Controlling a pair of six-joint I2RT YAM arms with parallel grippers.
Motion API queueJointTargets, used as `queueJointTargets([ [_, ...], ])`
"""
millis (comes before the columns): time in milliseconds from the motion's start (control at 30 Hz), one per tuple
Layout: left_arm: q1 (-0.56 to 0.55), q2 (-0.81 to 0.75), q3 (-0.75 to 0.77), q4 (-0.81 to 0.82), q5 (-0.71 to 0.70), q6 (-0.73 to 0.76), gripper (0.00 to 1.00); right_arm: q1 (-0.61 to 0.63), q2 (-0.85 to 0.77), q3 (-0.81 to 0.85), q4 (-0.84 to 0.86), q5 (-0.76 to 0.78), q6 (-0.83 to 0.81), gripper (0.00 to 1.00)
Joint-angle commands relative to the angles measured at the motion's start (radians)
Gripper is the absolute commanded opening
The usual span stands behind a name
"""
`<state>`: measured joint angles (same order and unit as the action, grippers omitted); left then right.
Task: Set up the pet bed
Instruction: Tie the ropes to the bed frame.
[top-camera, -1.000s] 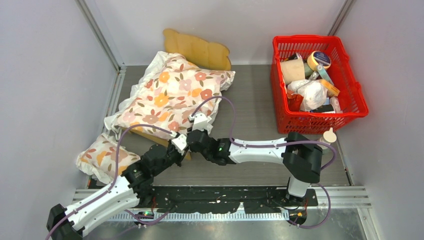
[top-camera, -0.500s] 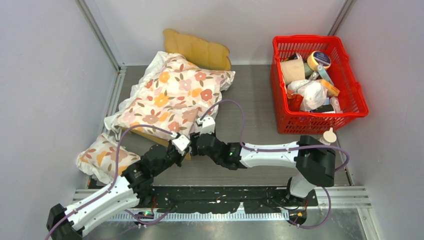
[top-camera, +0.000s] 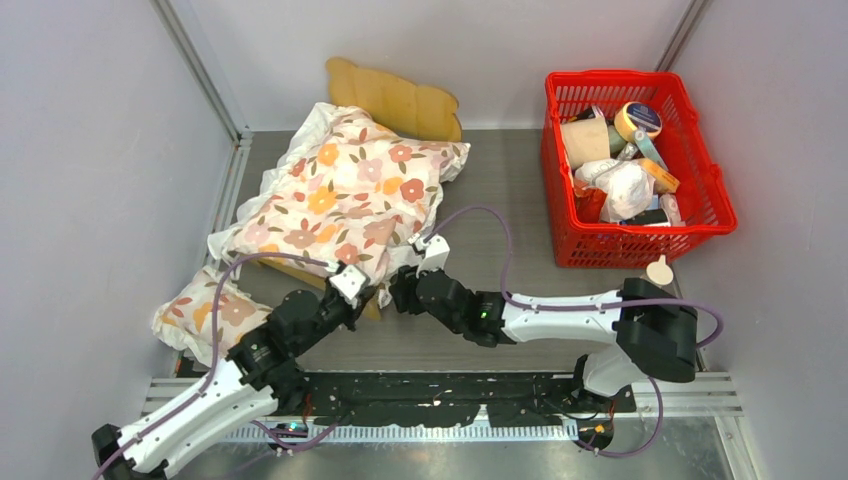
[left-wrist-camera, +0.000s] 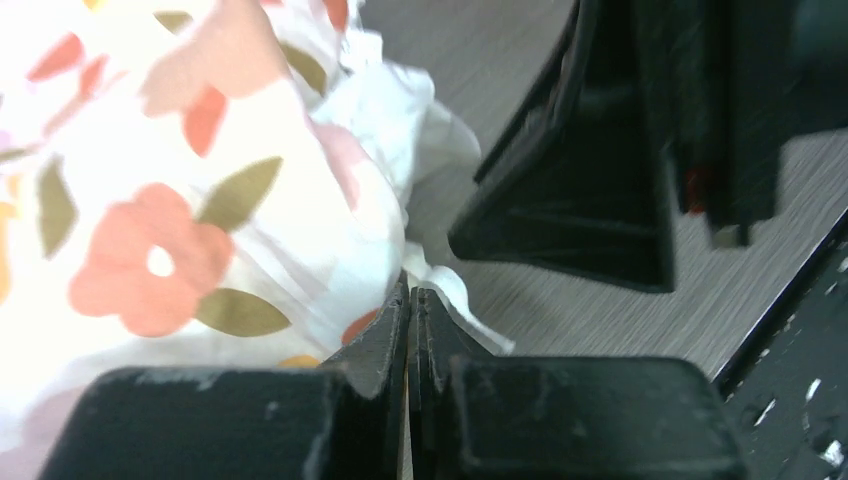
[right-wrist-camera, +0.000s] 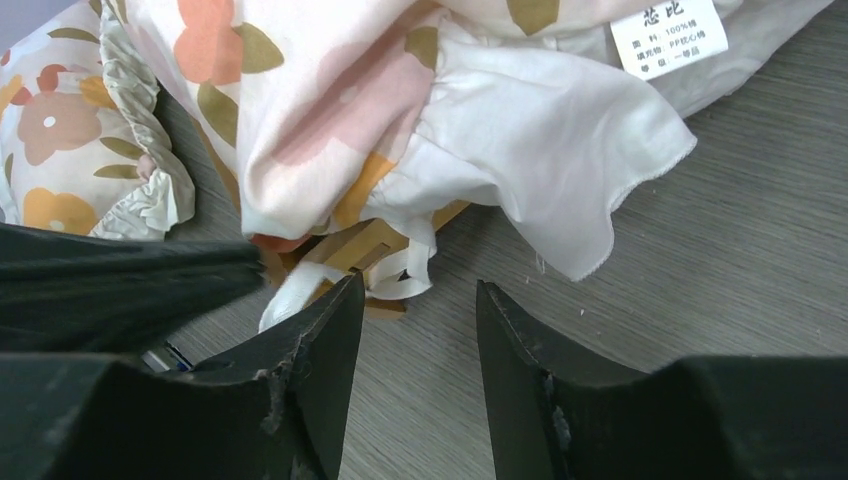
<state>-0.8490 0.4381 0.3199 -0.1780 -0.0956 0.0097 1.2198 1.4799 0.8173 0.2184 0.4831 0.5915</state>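
Observation:
The pet bed's scalloped light-wood headboard (top-camera: 400, 100) stands at the back. A white floral cushion (top-camera: 345, 195) covers the rest of the frame, and only a wooden corner (right-wrist-camera: 362, 245) shows under its near edge. My left gripper (top-camera: 352, 284) is at that near edge. In the left wrist view its jaws stand together, and the left gripper (left-wrist-camera: 411, 300) has its tips against the cushion's white frill (left-wrist-camera: 450, 290); I see no fabric between them. My right gripper (right-wrist-camera: 418, 335) is open over bare table just short of the frill (right-wrist-camera: 560, 150), holding nothing.
A small floral pillow (top-camera: 205, 312) lies at the near left beside the wall. A red basket (top-camera: 700, 215) full of items stands at the back right. A white care label (right-wrist-camera: 668, 30) hangs from the cushion. Grey walls close in both sides.
My right gripper has come off the cushion's near edge, drawn back toward the right and opened. My left arm has shifted slightly left. The cushion has barely moved.

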Motion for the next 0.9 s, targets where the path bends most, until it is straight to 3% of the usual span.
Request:
queueJointTargets([
  [0,-0.002,-0.073,0.069,-0.029,-0.021,-0.048,0.01,-0.013,-0.037,-0.037,0.070,0.014,0.064,0.51],
  [167,-0.002,-0.121,0.040,-0.022,-0.029,-0.079,0.00,-0.072,-0.040,-0.103,0.192,-0.084,0.109,0.44],
  [267,-0.002,-0.129,0.053,-0.033,-0.067,-0.138,0.10,-0.110,-0.021,-0.125,0.222,-0.149,0.122,0.43],
  [400,-0.002,-0.106,0.079,-0.046,-0.136,-0.197,0.09,-0.139,0.024,-0.161,0.318,-0.216,0.146,0.42],
  [467,-0.002,-0.074,0.109,-0.066,-0.182,-0.251,0.17,-0.153,0.055,-0.174,0.401,-0.273,0.132,0.42],
  [700,-0.002,0.065,0.189,-0.142,-0.119,-0.273,0.21,-0.212,0.155,-0.190,0.592,-0.368,0.226,0.38],
  [867,-0.002,0.072,0.199,-0.167,-0.138,-0.271,0.29,-0.226,0.195,-0.200,0.685,-0.366,0.350,0.38],
])
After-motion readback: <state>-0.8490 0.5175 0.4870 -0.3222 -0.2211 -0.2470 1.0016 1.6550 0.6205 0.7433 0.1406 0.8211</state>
